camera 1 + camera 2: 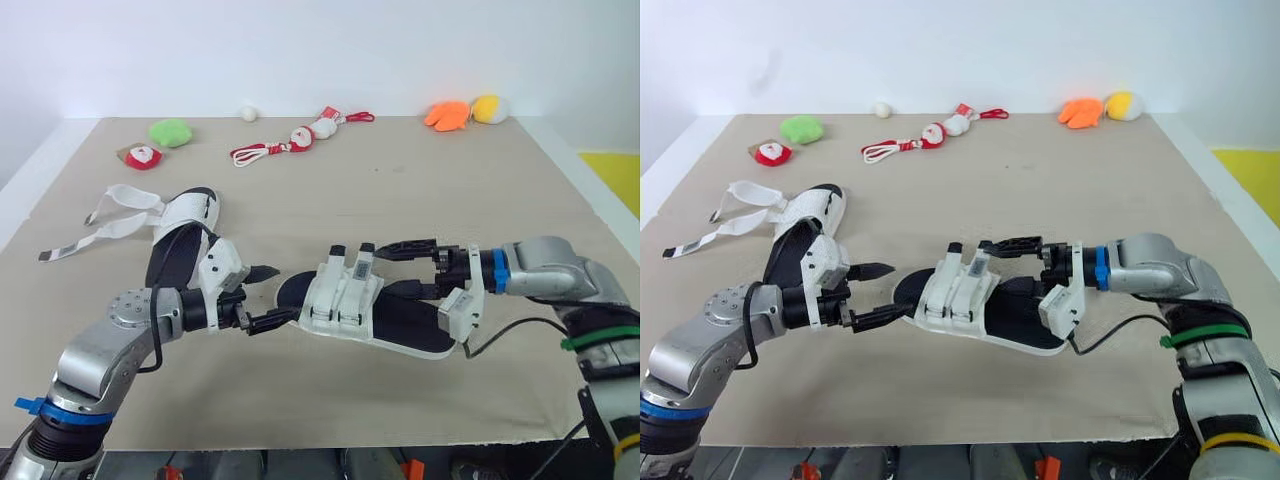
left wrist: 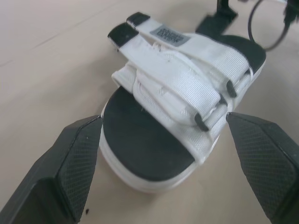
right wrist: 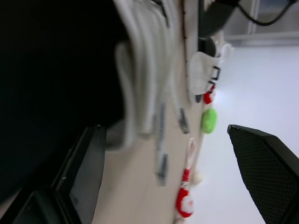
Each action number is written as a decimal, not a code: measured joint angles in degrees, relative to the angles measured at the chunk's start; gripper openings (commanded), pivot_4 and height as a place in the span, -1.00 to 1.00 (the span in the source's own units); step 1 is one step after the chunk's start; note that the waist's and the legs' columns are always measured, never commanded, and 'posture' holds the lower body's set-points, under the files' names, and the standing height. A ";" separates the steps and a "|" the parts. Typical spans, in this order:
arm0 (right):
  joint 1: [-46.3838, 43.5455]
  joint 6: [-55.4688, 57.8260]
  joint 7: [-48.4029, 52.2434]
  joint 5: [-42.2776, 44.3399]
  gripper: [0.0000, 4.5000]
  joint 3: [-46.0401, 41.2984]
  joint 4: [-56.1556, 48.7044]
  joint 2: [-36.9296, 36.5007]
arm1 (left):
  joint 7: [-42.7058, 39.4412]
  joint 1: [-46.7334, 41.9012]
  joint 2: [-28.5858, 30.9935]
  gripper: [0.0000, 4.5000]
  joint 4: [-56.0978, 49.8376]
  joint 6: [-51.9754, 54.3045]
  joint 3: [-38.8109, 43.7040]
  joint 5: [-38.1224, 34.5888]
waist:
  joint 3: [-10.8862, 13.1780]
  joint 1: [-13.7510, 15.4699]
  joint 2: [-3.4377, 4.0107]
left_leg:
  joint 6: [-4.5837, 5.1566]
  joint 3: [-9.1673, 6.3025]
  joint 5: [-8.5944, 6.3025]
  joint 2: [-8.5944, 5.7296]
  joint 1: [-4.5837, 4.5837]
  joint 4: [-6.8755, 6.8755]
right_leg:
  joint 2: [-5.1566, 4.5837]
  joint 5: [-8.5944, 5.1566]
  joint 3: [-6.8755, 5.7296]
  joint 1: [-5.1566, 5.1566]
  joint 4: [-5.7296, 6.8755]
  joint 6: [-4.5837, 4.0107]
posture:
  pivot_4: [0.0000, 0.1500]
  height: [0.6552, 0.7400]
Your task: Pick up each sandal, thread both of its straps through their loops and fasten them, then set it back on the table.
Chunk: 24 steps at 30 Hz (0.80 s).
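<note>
left gripper [image 1: 276,295] open, toe of fastened sandal [image 1: 345,295] just ahead | right gripper [image 1: 392,270] open at heel side | long axis left-right between both | unfastened sandal [image 1: 180,240] behind, nearer left arm

left arm [image 1: 95,355] silver, blue band | right arm [image 1: 545,265] silver, green band | left hand [image 1: 286,293] black fingers

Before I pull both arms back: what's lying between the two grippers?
The white sandal, straps closed, lies between the left gripper and right gripper, as both eye views show.
</note>
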 measured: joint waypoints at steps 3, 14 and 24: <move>3.70 3.02 -0.57 0.04 1.00 -0.12 -5.17 -0.19 | -0.14 -1.81 -0.44 0.94 0.32 -0.39 -0.21 0.02 | 0.00 0.08 0.00 | -0.03 0.00 0.02 0.02 0.03 0.02 | 0.02 -0.03 -0.01 0.00 0.00 0.13 | 1.00 1.00; 8.17 10.20 -9.74 -10.20 0.21 -1.95 -14.50 5.39 | -0.92 -4.01 -1.20 1.00 2.85 -1.84 -1.95 0.13 | 0.00 -0.07 -0.01 | -0.25 0.04 0.29 0.06 0.07 0.03 | 0.06 -0.04 -0.01 -0.01 0.01 0.18 | 1.00 1.00; 9.28 12.30 -15.43 -14.53 -0.98 -2.24 -15.25 6.22 | -1.31 -5.54 -2.25 1.00 4.91 -2.86 -2.44 0.22 | 0.00 -0.05 -0.01 | -0.23 0.03 0.30 0.06 0.04 0.02 | 0.06 0.07 -0.01 -0.02 0.01 0.35 | 1.00 1.00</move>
